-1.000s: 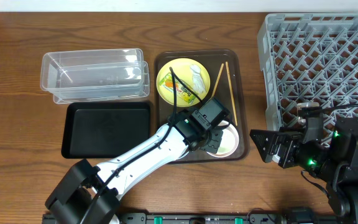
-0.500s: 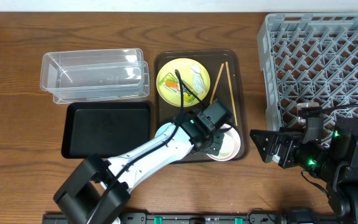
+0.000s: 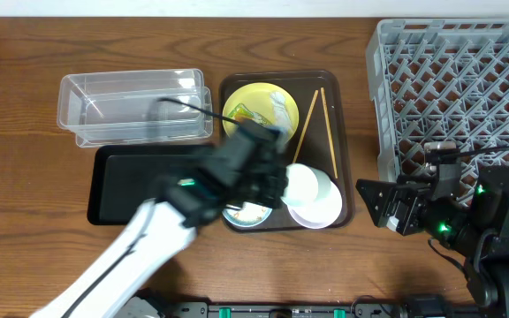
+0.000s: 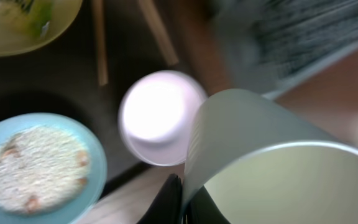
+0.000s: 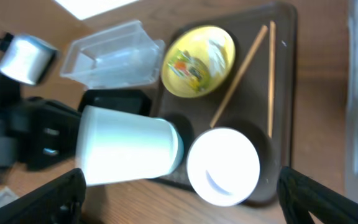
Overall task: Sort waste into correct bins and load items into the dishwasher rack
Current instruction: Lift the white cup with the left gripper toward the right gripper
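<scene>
Well, little is done. The left tool [image 4: 179,200] pinches a white cup [image 4: 260,168]; the right tool [image 3: 375,208] gapes wide. The yellow plate [image 3: 259,106], chopsticks [image 3: 325,124] and blue bowl [image 4: 36,165] sit on the brown tray [image 3: 341,132], not in the rack [image 3: 449,71].

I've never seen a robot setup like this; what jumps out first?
The big grey lattice dishwasher rack fills the right side. At centre, the blurred left arm's gripper holds a white cup lifted over the dark brown tray, beside a yellow plate and a light-blue bowl of rice.
</scene>
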You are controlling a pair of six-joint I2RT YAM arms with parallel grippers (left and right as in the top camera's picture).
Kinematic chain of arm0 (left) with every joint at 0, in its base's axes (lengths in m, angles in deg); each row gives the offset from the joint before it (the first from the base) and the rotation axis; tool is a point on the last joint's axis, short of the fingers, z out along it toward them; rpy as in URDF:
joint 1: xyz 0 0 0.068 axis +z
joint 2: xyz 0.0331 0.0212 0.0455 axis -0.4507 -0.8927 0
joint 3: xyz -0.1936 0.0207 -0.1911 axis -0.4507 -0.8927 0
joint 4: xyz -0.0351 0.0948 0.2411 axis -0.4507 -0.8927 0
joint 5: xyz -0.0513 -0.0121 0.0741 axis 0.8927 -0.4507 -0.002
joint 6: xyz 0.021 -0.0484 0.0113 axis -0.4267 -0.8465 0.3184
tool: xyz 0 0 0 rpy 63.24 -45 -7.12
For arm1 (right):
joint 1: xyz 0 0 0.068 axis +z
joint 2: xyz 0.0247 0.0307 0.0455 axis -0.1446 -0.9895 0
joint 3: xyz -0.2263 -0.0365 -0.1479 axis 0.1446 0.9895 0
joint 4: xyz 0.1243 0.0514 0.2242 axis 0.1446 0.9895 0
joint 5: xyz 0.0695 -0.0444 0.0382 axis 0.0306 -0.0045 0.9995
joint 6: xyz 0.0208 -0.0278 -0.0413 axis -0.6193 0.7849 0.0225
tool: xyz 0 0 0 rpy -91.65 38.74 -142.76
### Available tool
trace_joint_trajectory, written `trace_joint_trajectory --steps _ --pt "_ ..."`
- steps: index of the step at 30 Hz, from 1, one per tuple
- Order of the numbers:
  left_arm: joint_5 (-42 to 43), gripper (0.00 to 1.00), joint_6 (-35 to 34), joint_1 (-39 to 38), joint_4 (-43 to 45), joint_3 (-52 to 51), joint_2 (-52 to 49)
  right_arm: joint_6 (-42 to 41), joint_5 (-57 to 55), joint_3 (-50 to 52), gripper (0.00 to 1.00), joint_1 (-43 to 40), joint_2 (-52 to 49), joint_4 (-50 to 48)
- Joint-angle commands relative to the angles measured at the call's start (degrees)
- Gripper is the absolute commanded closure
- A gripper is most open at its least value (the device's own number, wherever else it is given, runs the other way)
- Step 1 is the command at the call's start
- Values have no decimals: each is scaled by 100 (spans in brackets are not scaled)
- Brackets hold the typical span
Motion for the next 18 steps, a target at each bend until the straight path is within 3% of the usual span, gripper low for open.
trace_joint_trajectory --steps 1,4,7,12,18 --pt "2695 94 442 798 74 101 511 463 1095 -101 8 -105 -26 -369" --pt "4146 94 468 1305 232 101 732 828 2371 -101 7 44 -98 -876" --pt "5075 94 463 1589 461 101 826 1034 2979 -101 3 350 -195 -1309" --pt "5346 94 459 1683 533 101 824 1051 3112 -101 4 1034 -341 -1937" --pt "5344 94 444 1683 533 101 820 907 2855 -101 18 1506 -546 -2297"
